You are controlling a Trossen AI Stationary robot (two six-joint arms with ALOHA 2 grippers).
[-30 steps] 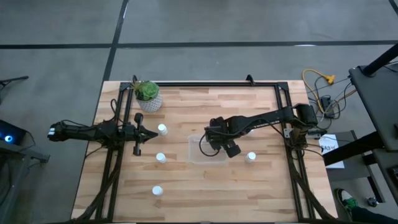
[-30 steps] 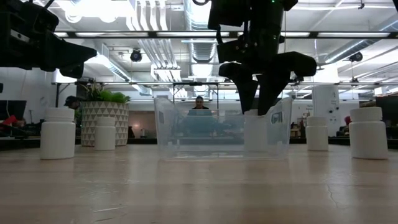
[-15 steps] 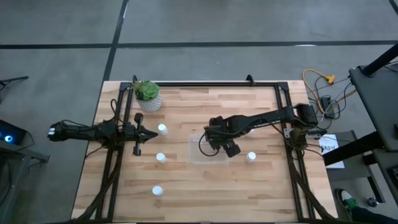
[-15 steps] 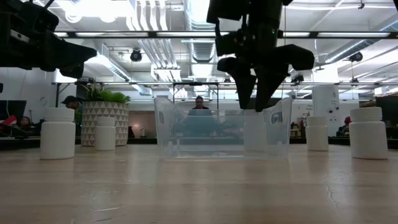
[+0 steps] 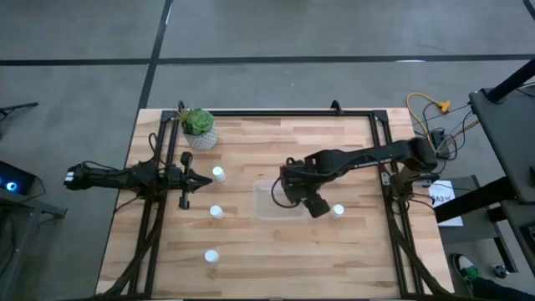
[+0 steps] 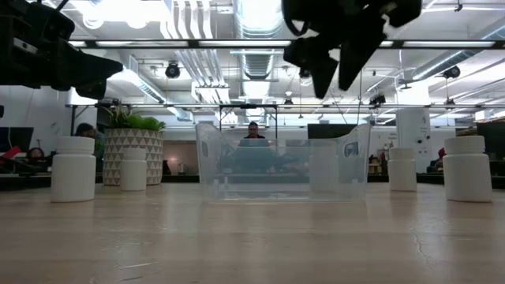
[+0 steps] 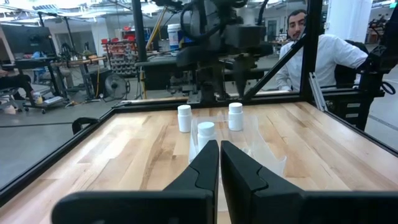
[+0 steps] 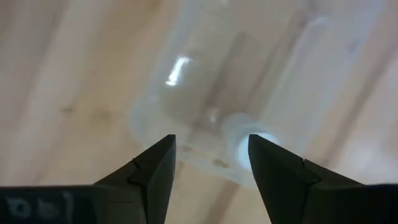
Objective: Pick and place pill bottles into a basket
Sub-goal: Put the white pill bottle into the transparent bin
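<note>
The clear basket (image 5: 266, 203) stands mid-table and shows in the low view (image 6: 229, 170). One white pill bottle (image 6: 323, 169) stands inside it, seen from above in the right wrist view (image 8: 252, 146). Other bottles stand on the table on their bases: two left of the basket (image 5: 218, 174) (image 5: 216, 211), one near the front (image 5: 211, 257), two right of the basket (image 5: 337, 211). My right gripper (image 5: 292, 191) hangs open and empty above the basket (image 6: 331, 79). My left gripper (image 5: 201, 179) is shut and empty at the left, level above the table (image 7: 219, 149).
A white pot with a green plant (image 5: 200, 130) stands at the far left corner. A black frame (image 5: 276, 113) runs along the table's far edge and down both sides. People sit in the room beyond the table (image 7: 311, 43).
My right gripper has gone up out of the basket, with its fingers apart, and drifted slightly toward the table's near edge. The bottle that stood between its fingers stays upright in the basket.
</note>
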